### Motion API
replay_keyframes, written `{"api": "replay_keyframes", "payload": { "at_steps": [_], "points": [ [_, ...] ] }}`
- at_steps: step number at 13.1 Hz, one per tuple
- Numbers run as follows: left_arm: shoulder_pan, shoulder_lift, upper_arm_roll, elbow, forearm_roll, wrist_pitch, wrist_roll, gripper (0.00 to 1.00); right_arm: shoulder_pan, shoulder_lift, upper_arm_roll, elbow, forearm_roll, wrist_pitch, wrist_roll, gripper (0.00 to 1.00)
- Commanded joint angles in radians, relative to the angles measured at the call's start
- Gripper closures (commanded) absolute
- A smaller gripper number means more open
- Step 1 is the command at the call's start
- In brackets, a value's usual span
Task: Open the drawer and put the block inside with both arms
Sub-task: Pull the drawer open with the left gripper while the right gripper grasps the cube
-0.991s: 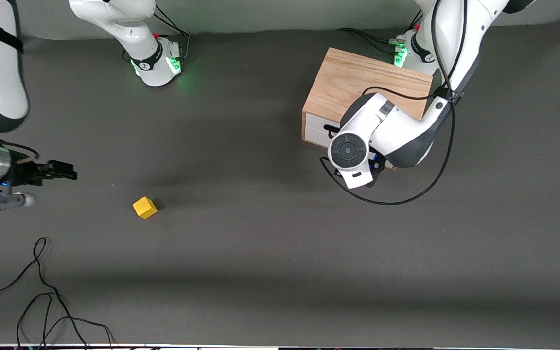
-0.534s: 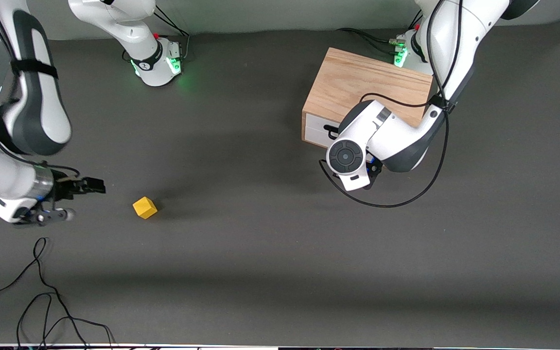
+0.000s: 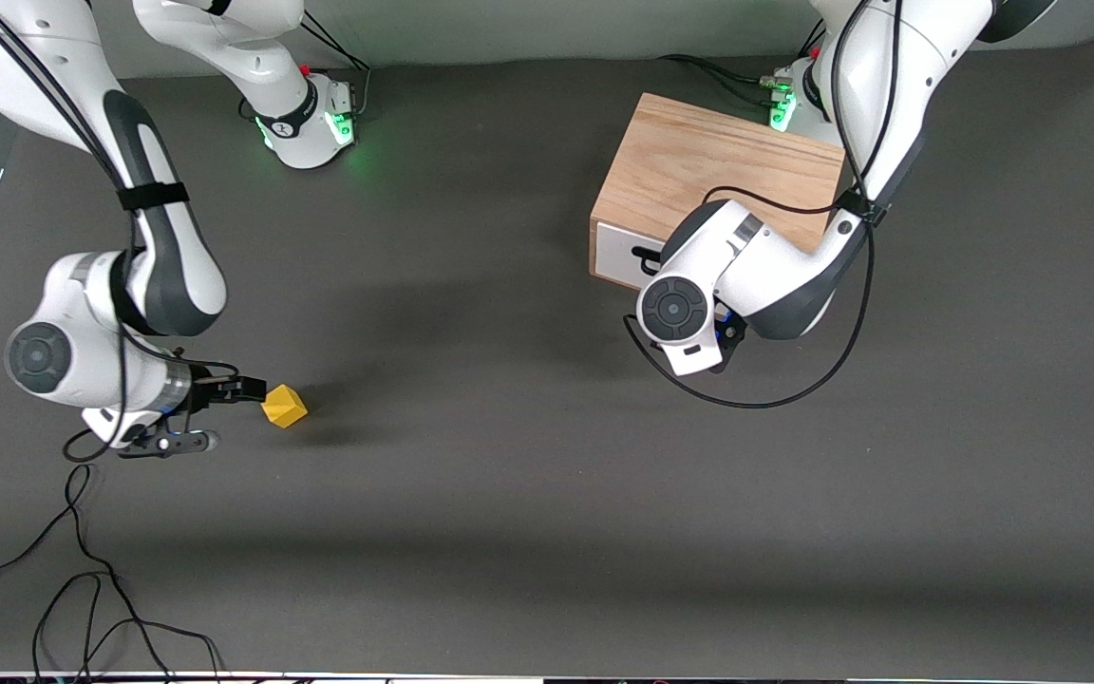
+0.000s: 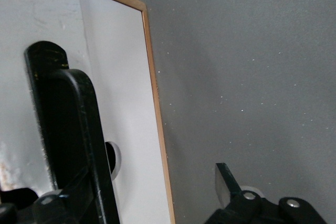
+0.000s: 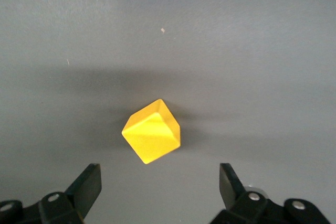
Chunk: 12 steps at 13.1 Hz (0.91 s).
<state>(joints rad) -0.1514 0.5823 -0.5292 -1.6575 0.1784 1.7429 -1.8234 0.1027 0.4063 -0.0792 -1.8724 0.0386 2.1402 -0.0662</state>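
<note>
Right black two-finger gripper (image 5: 157, 190) spread wide just beside small yellow cube block (image 3: 283, 406), left gripper's (image 4: 142, 192) fingers straddling white drawer's (image 3: 615, 253) black bar handle (image 4: 68, 129), not clamped.

I get even, soft overhead light across the dark counter (image 3: 528, 494), with broad faint shadows. The block (image 5: 151, 138) casts a soft shadow. My left wrist view is blurred up close on the handle (image 4: 68, 140). Green base lights glow.

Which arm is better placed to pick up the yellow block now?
The right. Its tool is open and sits right beside the block, which lies on the table, ungrasped, just ahead of the fingertips. The left tool is at the drawer front by the handle, toward the table's left-arm end.
</note>
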Motion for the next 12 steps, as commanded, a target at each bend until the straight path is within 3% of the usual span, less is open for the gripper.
{"api": "replay_keyframes", "payload": {
  "at_steps": [1, 4, 9, 12],
  "points": [
    [-0.008, 0.004, 0.017, 0.002, 0.027, 0.062, -0.001, 0.0, 0.07, 0.023, -0.005, -0.002, 0.003, 0.038, -0.003, 0.0],
    [-0.01, 0.013, 0.018, 0.016, 0.061, 0.108, -0.001, 0.0, 0.123, 0.045, -0.005, -0.002, 0.001, 0.087, -0.078, 0.01],
    [-0.019, 0.08, 0.018, 0.131, 0.085, 0.122, -0.002, 0.0, 0.115, 0.065, -0.013, -0.027, 0.0, 0.113, -0.174, 0.01],
    [-0.019, 0.093, 0.018, 0.165, 0.09, 0.156, -0.01, 0.0, 0.062, 0.072, -0.019, -0.037, 0.001, 0.127, -0.335, 0.01]
  ]
}}
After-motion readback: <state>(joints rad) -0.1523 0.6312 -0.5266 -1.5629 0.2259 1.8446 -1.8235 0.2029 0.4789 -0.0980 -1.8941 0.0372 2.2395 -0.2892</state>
